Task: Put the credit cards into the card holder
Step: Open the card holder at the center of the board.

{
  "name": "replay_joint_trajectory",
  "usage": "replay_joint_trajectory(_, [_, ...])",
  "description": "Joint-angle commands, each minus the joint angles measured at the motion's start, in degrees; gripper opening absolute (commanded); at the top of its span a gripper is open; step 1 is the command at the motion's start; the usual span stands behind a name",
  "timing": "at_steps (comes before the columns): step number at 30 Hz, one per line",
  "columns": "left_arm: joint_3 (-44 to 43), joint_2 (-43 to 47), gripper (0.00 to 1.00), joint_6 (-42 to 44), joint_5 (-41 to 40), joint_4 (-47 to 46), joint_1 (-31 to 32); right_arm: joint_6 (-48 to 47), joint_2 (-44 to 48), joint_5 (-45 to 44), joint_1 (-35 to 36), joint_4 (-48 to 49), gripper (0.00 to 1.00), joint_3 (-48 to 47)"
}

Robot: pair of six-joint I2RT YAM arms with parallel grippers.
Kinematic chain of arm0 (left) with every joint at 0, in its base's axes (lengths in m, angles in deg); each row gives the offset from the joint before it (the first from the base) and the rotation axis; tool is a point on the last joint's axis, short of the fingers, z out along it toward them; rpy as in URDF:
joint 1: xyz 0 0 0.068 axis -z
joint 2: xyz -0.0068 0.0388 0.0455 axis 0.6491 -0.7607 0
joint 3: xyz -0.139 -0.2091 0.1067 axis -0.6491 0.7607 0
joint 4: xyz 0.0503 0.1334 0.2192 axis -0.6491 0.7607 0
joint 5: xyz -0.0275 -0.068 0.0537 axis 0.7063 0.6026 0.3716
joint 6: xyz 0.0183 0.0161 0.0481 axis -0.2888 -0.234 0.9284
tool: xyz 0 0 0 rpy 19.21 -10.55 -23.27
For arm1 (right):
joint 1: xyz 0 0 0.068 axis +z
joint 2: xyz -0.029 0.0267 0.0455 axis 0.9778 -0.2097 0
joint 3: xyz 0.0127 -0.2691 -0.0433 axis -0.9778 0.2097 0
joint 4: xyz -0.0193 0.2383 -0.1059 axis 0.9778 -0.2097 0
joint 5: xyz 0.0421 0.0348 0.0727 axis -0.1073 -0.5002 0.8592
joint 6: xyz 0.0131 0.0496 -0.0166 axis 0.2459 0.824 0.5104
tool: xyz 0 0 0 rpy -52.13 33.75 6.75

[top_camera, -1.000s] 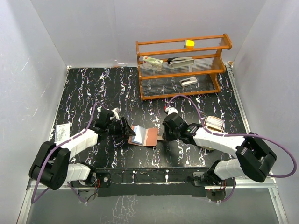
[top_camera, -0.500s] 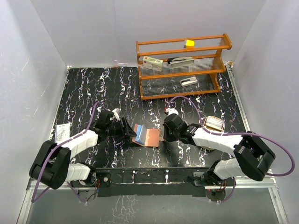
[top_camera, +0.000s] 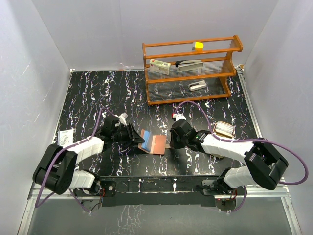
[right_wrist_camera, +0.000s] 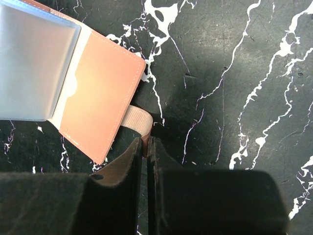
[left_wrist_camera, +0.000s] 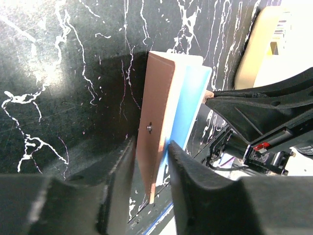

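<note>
While its strap point(right_wrist_camera: 134, 119) is pinched by the right gripper point(right_wrist_camera: 146, 142), the card holder point(top_camera: 154, 143) is being clamped by the left gripper point(left_wrist_camera: 150, 147).

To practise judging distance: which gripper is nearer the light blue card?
Left. The left gripper is closing on the card holder panel right beside the blue card; the right gripper pinches the strap at the holder's far edge.

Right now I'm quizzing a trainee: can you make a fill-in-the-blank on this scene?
The left tool is closing on a panel of the card holder; the card against it is light ____.
The right tool pinches the strap of the panel lying ____ on the table.
The yellow block sits on the wooden rack's ____ shelf.
Missing: blue; flat; top
</note>
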Motion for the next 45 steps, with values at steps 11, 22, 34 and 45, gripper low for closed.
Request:
replay_joint_trajectory(11, [-1.42, 9.41, 0.00, 1.43, -1.06, 7.82, 0.09, 4.13, 3.93, 3.23, -0.08, -7.61, 0.32, -10.53])
replay_joint_trajectory(22, [-2.50, 12.59, 0.01, 6.41, -5.83, 14.41, 0.44, 15.43, 2.28, 14.67, 0.17, 6.18, 0.54, -12.44])
replay_joint_trajectory(34, [-0.60, 12.15, 0.08, 5.22, -4.77, 12.73, 0.44, 18.29, -11.54, 16.04, 0.59, 12.39, 0.67, -16.74])
replay_joint_trajectory(45, [-0.06, 12.09, 0.15, 4.66, -4.31, 11.91, 0.45, 17.62, -19.56, 17.24, 0.81, 13.12, 0.69, -19.95])
